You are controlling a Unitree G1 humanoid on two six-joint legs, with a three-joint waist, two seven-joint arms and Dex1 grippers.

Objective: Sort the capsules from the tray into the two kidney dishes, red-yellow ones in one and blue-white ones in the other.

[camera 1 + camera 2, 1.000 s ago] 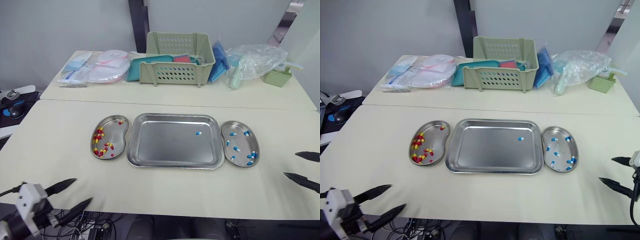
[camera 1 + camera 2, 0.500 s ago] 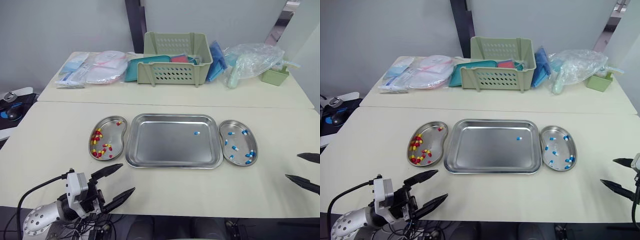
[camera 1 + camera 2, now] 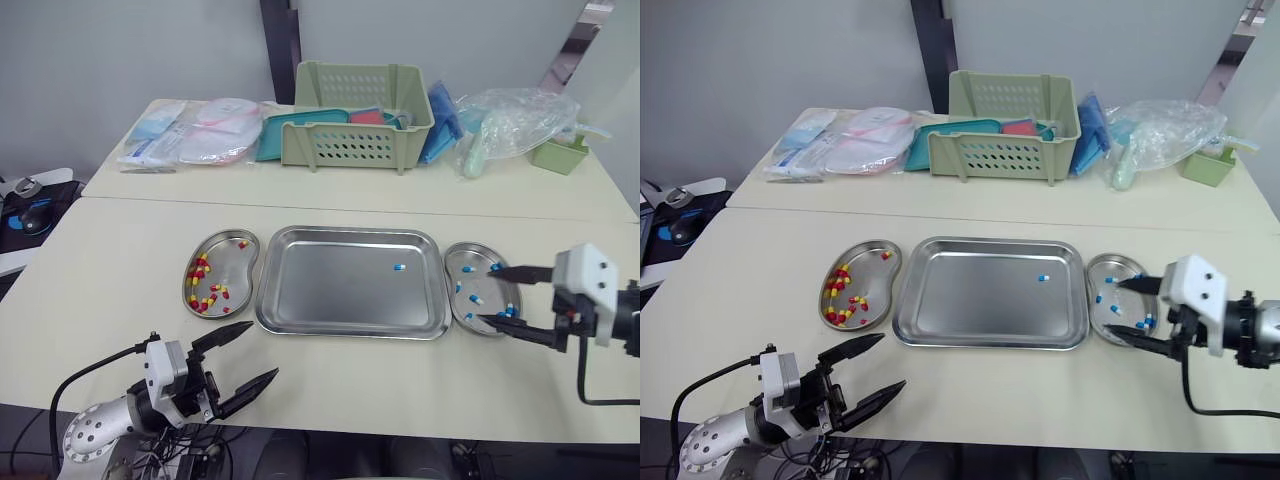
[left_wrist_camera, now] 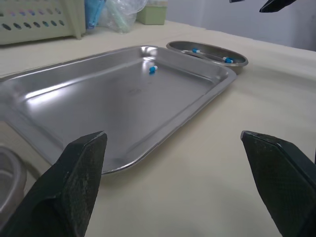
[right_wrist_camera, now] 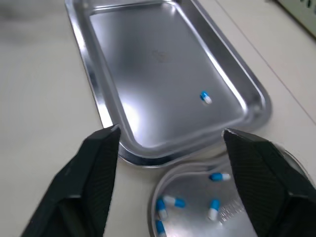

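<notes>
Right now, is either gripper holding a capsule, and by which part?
Nothing is held: the left gripper and the right gripper are both open and empty.

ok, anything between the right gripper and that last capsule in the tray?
Nothing visible. The right gripper hangs open over the kidney dish holding the blue-white ones; the capsule lies loose in the tray beside it. Only the tray's low rim sits between them.

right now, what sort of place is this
Likely a lab mock-up of a medical workstation: steel tray, left kidney dish with red-yellow capsules, right kidney dish with blue-white capsules, packaged supplies and green basket behind.
</notes>
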